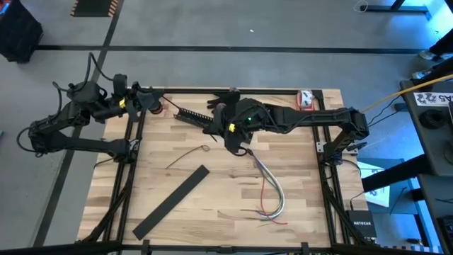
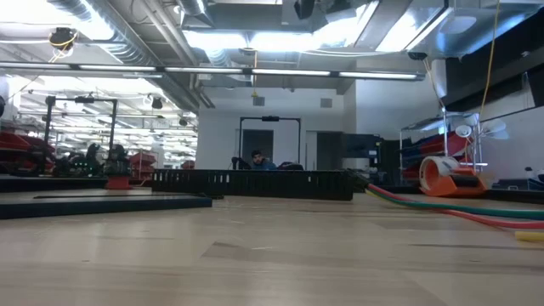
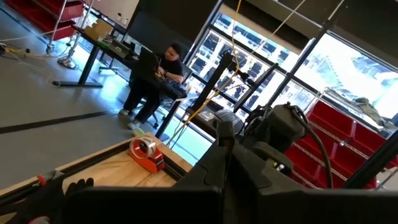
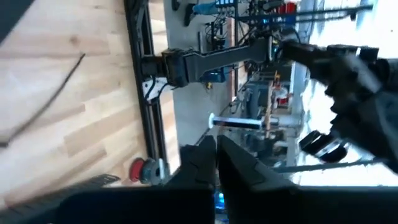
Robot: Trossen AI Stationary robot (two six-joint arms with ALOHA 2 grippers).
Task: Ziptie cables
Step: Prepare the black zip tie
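Cables (image 1: 270,193) are lying near the table's (image 1: 311,227) right edge; left gripper (image 1: 154,99) and right gripper (image 1: 237,145) are both pressing their jaws together, empty.

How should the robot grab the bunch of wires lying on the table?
Probably from straight above, at the upper end of the cables, near the right gripper. There the strands run close together in one narrow line; lower down they curve and fan apart, so one pinch would likely miss some.
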